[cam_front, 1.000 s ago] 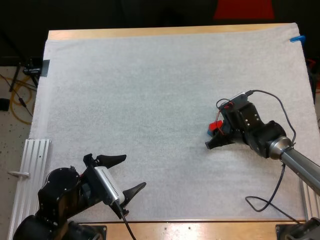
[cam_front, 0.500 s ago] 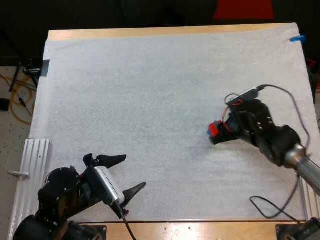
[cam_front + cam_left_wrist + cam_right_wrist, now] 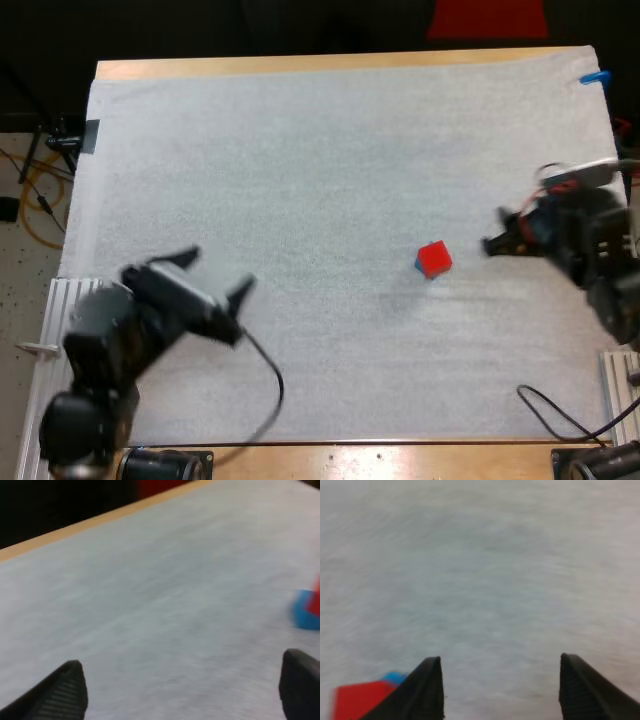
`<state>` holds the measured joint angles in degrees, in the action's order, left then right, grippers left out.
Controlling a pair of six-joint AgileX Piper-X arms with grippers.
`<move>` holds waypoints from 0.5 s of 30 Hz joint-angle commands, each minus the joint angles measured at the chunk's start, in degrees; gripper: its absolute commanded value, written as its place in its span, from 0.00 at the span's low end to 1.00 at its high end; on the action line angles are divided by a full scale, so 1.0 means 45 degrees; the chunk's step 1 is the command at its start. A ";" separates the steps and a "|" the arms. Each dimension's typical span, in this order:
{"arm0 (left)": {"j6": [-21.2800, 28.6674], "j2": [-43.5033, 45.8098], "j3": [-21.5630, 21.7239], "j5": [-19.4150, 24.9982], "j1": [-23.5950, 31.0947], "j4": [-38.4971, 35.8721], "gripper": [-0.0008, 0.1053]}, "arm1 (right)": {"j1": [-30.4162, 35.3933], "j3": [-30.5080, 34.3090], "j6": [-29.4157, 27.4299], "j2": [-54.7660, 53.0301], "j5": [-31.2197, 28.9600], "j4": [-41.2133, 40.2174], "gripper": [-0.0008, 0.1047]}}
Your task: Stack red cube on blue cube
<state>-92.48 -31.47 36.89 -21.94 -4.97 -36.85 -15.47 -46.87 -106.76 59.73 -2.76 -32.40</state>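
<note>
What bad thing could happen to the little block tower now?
The red cube sits on the blue cube with blue peeking out at one side, so it may be off-centre and a bump could tip it. The right gripper, open, is raised well above and to the right of the stack; a swing back down that way might knock it. The left gripper, open too, faces the stack from farther off and could push it if it drives forward.
</note>
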 commanded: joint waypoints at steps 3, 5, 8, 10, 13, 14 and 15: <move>-0.0155 -0.0224 0.1055 0.0077 0.1378 0.0344 0.73 | 0.1399 -0.0058 0.0001 -0.1096 0.0092 -0.0030 0.48; -0.0155 -0.0189 0.1519 0.0077 0.1726 0.0320 0.73 | 0.1986 -0.0058 -0.0157 -0.1627 0.0097 -0.0243 0.48; -0.0155 -0.0190 0.2134 0.0077 0.1819 0.0087 0.73 | 0.2706 -0.0058 -0.0862 -0.2680 0.0144 -0.0958 0.48; -0.0155 -0.0190 0.2447 0.0050 0.1819 -0.0028 0.73 | 0.2996 -0.0058 -0.1242 -0.3352 0.0375 -0.1506 0.48; -0.0155 0.0089 0.2719 0.0025 0.1819 -0.0401 0.73 | 0.3277 -0.0058 -0.1400 -0.4455 0.0613 -0.2549 0.48; -0.0155 0.0381 0.2718 -0.0008 0.1819 -0.0541 0.73 | 0.3272 -0.0058 -0.1435 -0.4932 0.0613 -0.2868 0.48; -0.0155 0.0722 0.2718 -0.0029 0.1819 -0.0740 0.73 | 0.3249 -0.0032 -0.1430 -0.5347 0.0613 -0.3074 0.48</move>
<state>-92.57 -29.85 48.76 -21.72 3.23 -39.26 -1.08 -46.87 -112.20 37.32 -0.65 -44.85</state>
